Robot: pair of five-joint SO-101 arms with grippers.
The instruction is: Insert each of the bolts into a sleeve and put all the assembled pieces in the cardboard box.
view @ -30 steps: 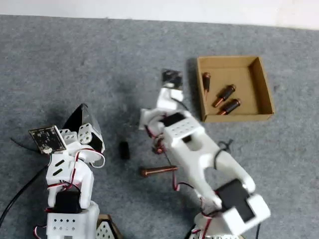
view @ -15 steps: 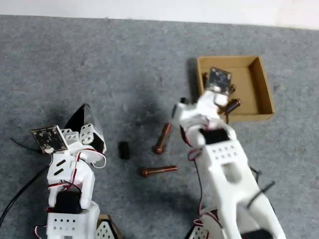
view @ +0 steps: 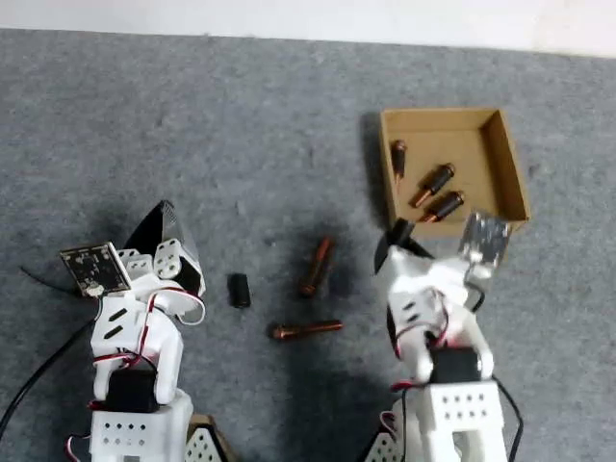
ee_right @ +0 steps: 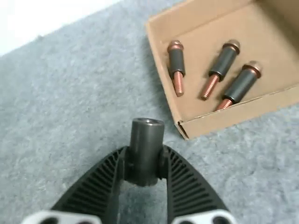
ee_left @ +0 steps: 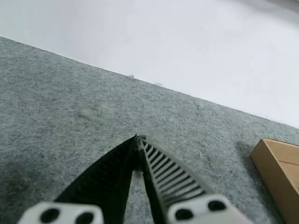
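We note the right gripper clamped on a black sleeve, whose bored end juts past the fingertips, near the cardboard box but outside it. Three assembled pieces lie in the box, apart from one another. The left gripper has its fingers pressed together, gripping nothing. On the grey carpet between the arms lie two bare bolts, one slanted and one crosswise, with a second sleeve nearby.
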